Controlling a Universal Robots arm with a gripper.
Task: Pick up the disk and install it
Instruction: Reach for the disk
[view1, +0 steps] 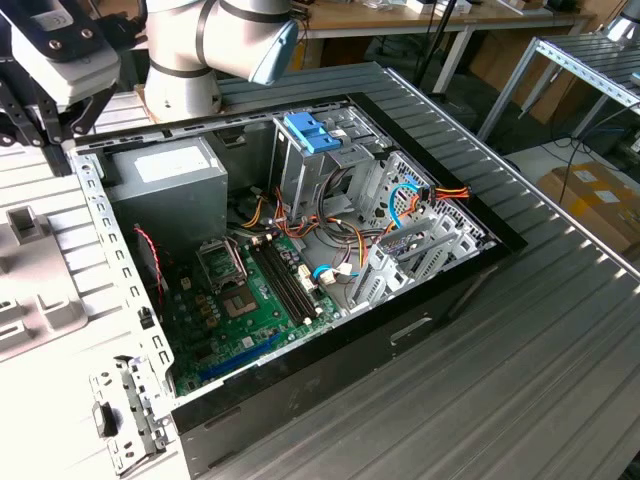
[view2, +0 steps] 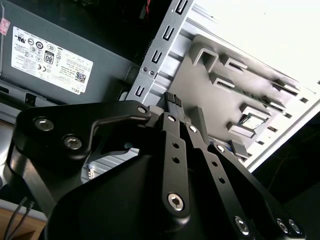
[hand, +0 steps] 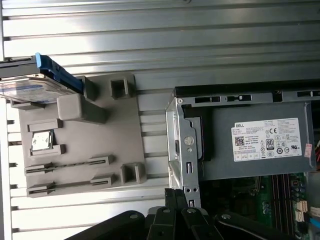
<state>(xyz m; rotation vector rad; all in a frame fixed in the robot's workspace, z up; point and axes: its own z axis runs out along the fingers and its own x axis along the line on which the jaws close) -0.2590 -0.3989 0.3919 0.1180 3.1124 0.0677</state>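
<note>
My gripper (view2: 174, 100) is closed and empty, near the computer case (hand: 187, 145) edge. Disk (hand: 30, 86) sits propped at the grey holder's (hand: 100, 145) corner, well apart. Probably stiff, weighty and shock-sensitive, so I'd grip across the blue-framed long sides.

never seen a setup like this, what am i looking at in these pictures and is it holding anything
It is one robot arm with a gripper. The exterior view looks from off the arm at an open computer case lying on a ribbed metal table. Both wrist views come from cameras riding on the arm. The first wrist view shows the disk, a grey drive in a blue carrier, resting on a grey holder beside the case. The gripper is shut and holds nothing.
</note>
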